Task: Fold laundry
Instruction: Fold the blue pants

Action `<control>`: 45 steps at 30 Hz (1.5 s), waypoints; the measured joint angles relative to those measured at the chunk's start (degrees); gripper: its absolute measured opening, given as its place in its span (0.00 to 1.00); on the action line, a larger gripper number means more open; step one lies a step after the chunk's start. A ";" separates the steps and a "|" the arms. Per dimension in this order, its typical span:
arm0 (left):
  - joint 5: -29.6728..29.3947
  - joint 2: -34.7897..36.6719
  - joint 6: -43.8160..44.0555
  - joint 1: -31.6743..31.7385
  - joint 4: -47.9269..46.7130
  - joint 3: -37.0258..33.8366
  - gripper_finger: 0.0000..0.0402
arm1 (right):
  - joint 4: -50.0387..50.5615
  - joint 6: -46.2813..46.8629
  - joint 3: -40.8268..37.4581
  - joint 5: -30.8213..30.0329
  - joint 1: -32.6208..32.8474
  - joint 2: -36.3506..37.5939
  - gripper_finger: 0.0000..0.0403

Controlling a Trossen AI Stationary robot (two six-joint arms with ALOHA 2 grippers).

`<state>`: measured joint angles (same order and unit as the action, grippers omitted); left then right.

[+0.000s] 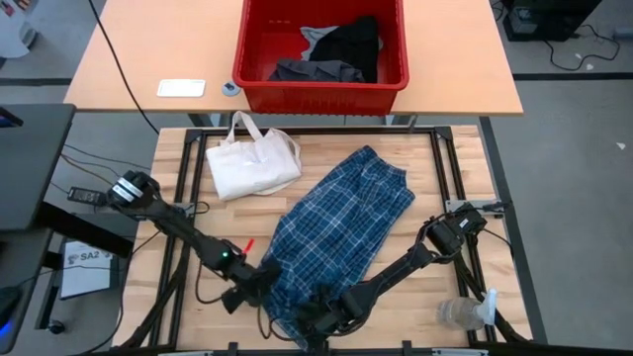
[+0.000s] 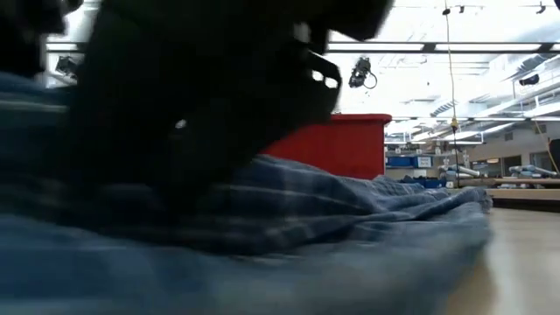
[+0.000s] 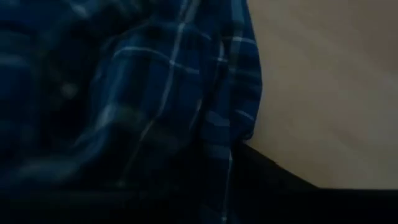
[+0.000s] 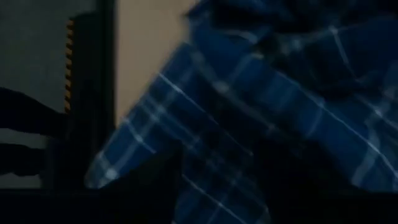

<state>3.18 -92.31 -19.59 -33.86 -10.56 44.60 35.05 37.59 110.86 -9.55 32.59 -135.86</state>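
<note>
**A:** How is the laundry looking on your counter (image 1: 455, 297)?

**B:** Your blue-and-white plaid garment (image 1: 341, 222) is lying spread out, running diagonally from near the far edge of the counter down to its near edge, rumpled at that near end. Darker garments (image 1: 341, 49) are sitting bunched in the red bin (image 1: 259, 44) on the table beyond.

**A:** And the grippers?

**B:** Your left gripper (image 1: 259, 285) is pressing into the plaid cloth's near left corner; its fingers are standing slightly apart, but I cannot tell whether it has hold of the cloth. Your right gripper (image 1: 318, 318) is sitting on the near hem just beside it, buried in fabric, and it is about half open.

**A:** Anything around you?

**B:** A cream tote bag (image 1: 252, 158) is lying just beside the garment's far left side, and a clear plastic bottle (image 1: 465, 312) is resting at the near right corner, well apart from the cloth.
</note>
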 joint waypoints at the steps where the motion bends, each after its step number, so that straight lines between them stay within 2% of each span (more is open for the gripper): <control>1: 0.00 -0.71 1.08 0.47 0.06 1.00 0.13 | 2.41 2.56 0.03 0.07 0.01 0.01 0.49; 4: 0.12 -3.81 5.65 1.95 1.13 3.80 0.04 | 9.58 10.74 -0.08 -0.72 0.67 0.01 0.46; 6: 0.15 -6.38 8.34 3.49 1.94 6.40 0.02 | 12.63 14.44 -0.06 -1.34 1.59 0.01 0.45; 15: 6.76 -19.44 12.97 8.66 -1.25 22.56 0.04 | 19.27 29.17 -0.02 -2.14 8.49 0.01 0.45; 22: 6.40 -24.13 12.96 7.59 -1.35 33.75 0.08 | 21.70 41.18 0.07 -6.62 15.31 0.01 0.45; 26: 1.63 -24.70 13.17 6.95 -1.61 38.65 0.16 | 25.10 44.24 0.07 -9.67 18.69 0.01 0.45; 31: -0.97 -24.77 19.15 8.02 -3.34 41.63 0.27 | 29.91 46.80 0.07 -11.91 22.58 0.09 0.46; 39: -0.98 -25.02 21.50 6.06 -12.18 41.53 0.31 | 28.74 52.88 -1.42 -23.76 27.97 0.16 0.55; 43: -1.21 -24.85 21.46 3.51 -14.89 41.51 0.32 | 27.87 51.74 -1.55 -24.55 28.89 0.16 0.63; 45: -2.31 -24.26 21.41 2.37 -17.22 41.51 0.34 | 26.64 47.82 -1.55 -23.14 28.90 0.16 0.67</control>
<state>0.87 -116.57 1.82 -31.50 -27.79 86.11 61.69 85.41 109.32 -32.69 61.49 -135.70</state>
